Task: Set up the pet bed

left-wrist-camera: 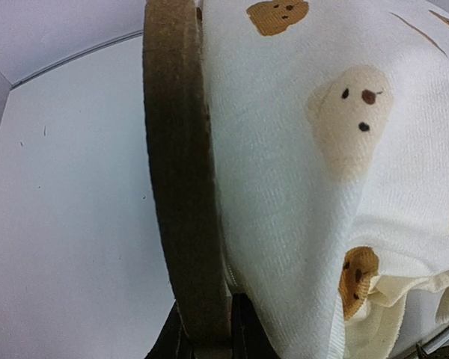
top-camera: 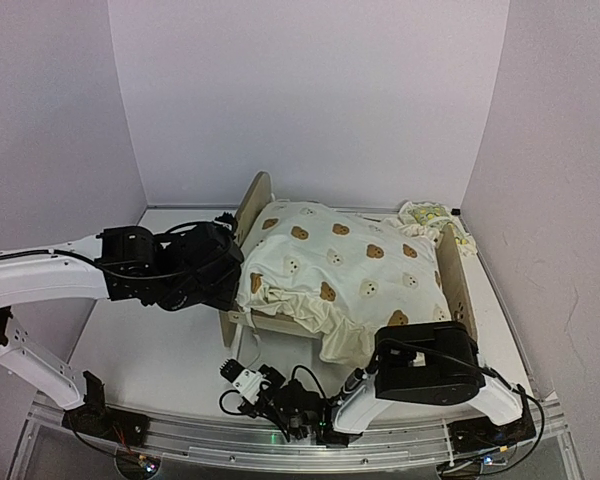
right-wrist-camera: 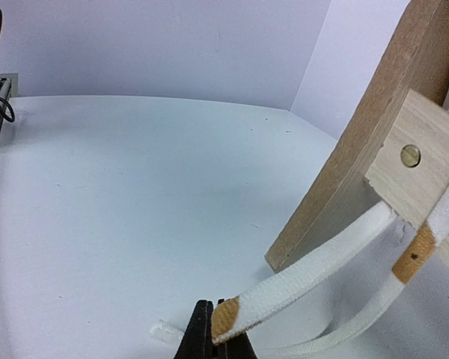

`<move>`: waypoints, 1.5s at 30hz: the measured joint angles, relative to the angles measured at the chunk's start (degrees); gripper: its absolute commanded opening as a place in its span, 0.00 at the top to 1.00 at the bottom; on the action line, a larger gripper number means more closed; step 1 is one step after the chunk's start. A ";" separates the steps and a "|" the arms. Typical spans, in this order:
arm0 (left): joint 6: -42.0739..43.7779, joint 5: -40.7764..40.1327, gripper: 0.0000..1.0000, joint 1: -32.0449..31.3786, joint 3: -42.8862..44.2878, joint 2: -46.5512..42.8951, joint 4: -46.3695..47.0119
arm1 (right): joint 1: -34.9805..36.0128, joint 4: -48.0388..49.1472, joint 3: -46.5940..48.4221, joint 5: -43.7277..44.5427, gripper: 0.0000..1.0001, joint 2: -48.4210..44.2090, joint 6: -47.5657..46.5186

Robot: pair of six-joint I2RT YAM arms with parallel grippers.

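The pet bed (top-camera: 254,205) stands mid-table, a light-wood frame with an arched board at each end. A cream bear-print cushion (top-camera: 345,262) lies over it and hides the base. My left gripper (top-camera: 234,274) is shut on the edge of the left end board (left-wrist-camera: 178,172), one black finger on each side, with the cushion (left-wrist-camera: 299,194) pressed against it. Low in front of the bed, my right gripper (top-camera: 234,372) is shut on the tan-tipped end of a white cushion tie strap (right-wrist-camera: 314,268), near the foot of the end board (right-wrist-camera: 359,157).
A small lemon-print pillow (top-camera: 430,214) lies at the back right behind the right end board (top-camera: 455,275). White walls close in the back and both sides. A second strap (right-wrist-camera: 374,307) loops on the table by the bed leg.
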 measured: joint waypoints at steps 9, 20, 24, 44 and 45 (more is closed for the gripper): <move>-2.59 0.46 1.00 -0.12 -5.05 0.00 3.83 | 0.63 -0.74 -3.35 -1.57 1.00 -1.85 9.49; -3.04 -0.30 0.94 -0.37 -8.35 -1.02 8.13 | 0.65 -2.33 -6.32 -4.91 1.00 -3.46 19.45; -3.08 -0.54 0.83 -0.47 -9.72 -1.82 9.93 | 0.67 -3.57 -8.13 -5.97 1.00 -6.29 20.33; -3.04 1.56 0.30 -1.13 -13.64 -6.42 7.16 | 1.59 -20.47 -9.28 -10.85 1.00 -21.64 23.62; -3.19 1.54 0.30 -1.13 -14.01 -7.39 6.81 | 1.59 -21.42 -8.91 -10.91 1.00 -22.02 23.72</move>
